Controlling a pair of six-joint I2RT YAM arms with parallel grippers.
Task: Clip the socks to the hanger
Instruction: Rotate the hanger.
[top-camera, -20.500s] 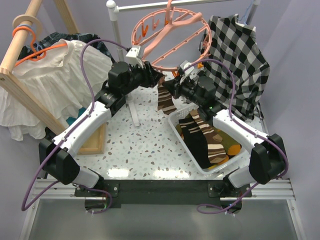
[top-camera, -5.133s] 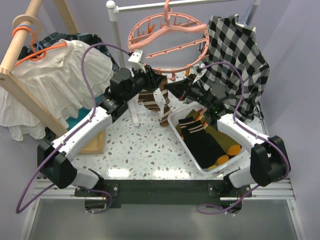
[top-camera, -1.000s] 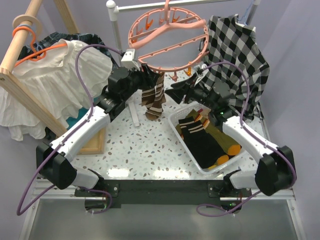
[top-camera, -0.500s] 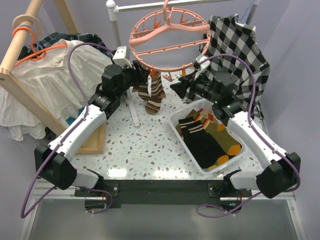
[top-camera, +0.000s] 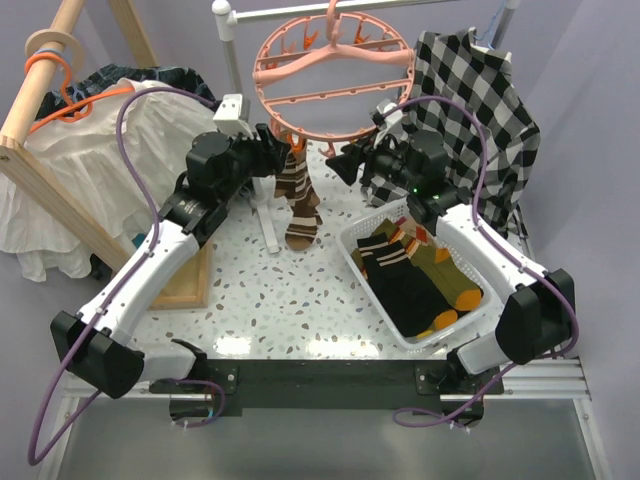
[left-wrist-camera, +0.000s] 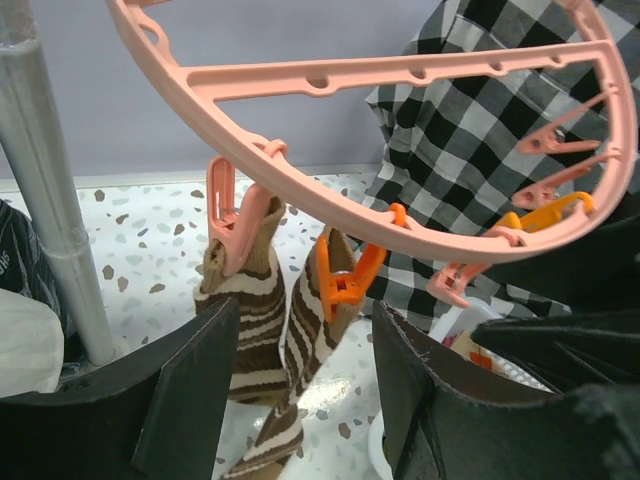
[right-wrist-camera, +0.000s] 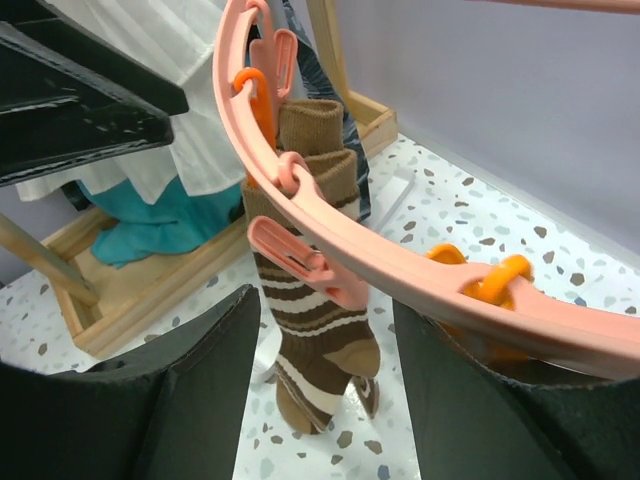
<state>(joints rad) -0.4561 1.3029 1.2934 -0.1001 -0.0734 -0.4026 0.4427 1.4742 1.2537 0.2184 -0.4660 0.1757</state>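
The hanger's (top-camera: 300, 63) hook is cut off at the top edge. In its wrist view, the left gripper's (left-wrist-camera: 305, 340) fingers partly hide the striped socks' (left-wrist-camera: 245, 300) toes. These two socks hang under the hanger's near-left rim with cuffs up in a pink clip (left-wrist-camera: 235, 215) and an orange clip (left-wrist-camera: 340, 275), long axis vertical. Other socks (top-camera: 415, 275) lie in the basket (top-camera: 350, 245) below-right of the hanger. The left gripper and right gripper (right-wrist-camera: 325, 310) sit below the rim, jaws apart and empty.

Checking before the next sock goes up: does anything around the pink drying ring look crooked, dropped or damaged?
Nothing stands out. Two striped socks hang by their cuffs from clips on the hanger; the other socks lie in the white basket.
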